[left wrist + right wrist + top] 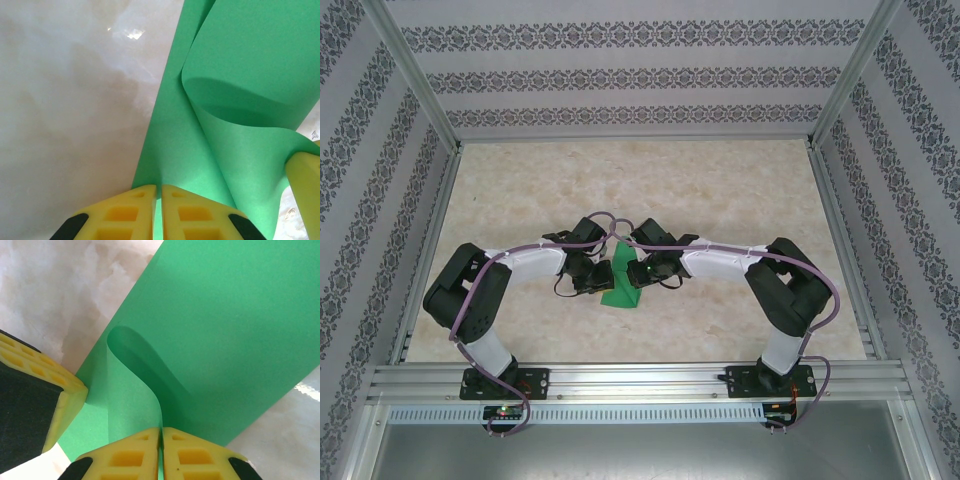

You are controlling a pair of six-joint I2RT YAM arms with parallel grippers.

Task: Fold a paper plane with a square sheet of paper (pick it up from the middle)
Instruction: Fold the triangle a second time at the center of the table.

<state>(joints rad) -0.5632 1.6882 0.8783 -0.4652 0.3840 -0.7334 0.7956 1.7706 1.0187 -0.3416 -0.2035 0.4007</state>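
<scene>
The square sheet of paper (621,288) is bright green and sits mid-table between my two grippers, lifted and bent rather than flat. My left gripper (602,272) presses it down on the table from the left, its yellow fingers shut. From there the sheet (240,75) curls up and over in a loose loop to the right. My right gripper (638,268) is shut on a curled edge of the same sheet (161,431), and the broad part of the paper (235,330) slopes away behind it. No paper plane shape shows.
The table (720,200) is pale marbled beige, fenced by aluminium rails and patterned walls. The two grippers are very close: the right one's yellow finger (306,192) edges into the left wrist view, and the left one's finger (37,397) sits beside the paper in the right wrist view.
</scene>
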